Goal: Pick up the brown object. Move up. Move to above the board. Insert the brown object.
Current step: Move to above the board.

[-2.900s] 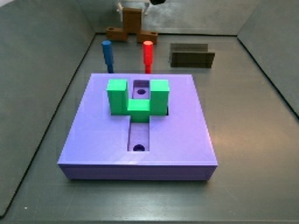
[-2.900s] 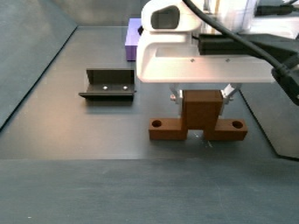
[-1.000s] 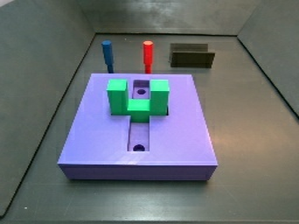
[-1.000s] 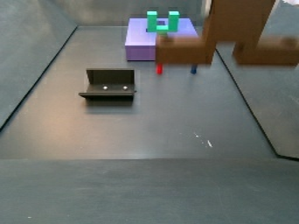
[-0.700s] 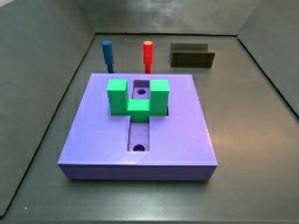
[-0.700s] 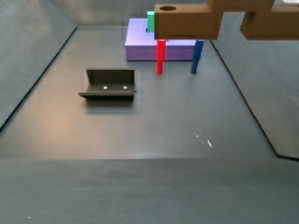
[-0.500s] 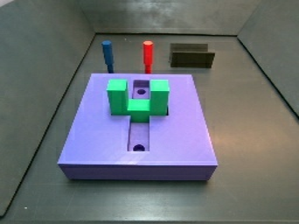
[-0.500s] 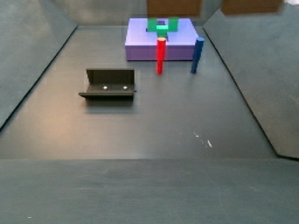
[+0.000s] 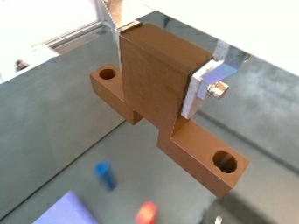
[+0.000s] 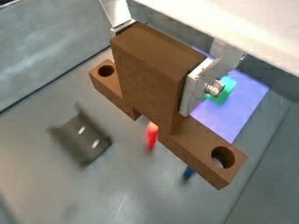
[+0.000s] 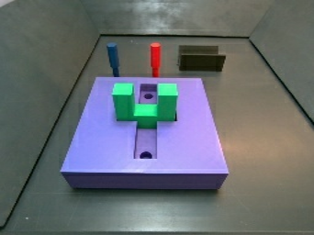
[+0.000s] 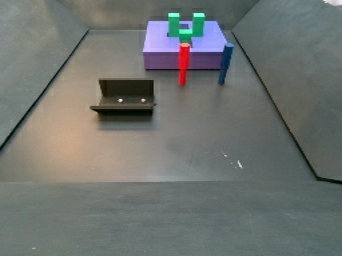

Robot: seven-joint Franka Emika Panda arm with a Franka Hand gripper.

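Observation:
In both wrist views my gripper (image 9: 158, 61) (image 10: 158, 59) is shut on the brown object (image 9: 158, 83) (image 10: 149, 83). Its silver fingers (image 9: 201, 87) press the upright bar's two sides. The crosspiece (image 9: 211, 164) with round end holes hangs below the jaws, high above the floor. The lavender board (image 11: 196, 138) (image 12: 162, 48) lies flat with its slot, holes and green U-shaped block (image 11: 145, 101) (image 12: 186, 25). A wrist view shows the board (image 10: 236, 107) beyond the held piece. Neither side view shows the gripper or the brown object.
A red peg (image 11: 156, 58) (image 12: 183, 60) and a blue peg (image 11: 112, 58) (image 12: 225, 62) stand upright just off one end of the board. The dark fixture (image 11: 201, 60) (image 12: 123, 96) sits on the floor apart from them. Grey walls enclose the floor.
The gripper has carried the brown object upward. It was on the floor, then crossed the top of a side view, and is now out of that view.

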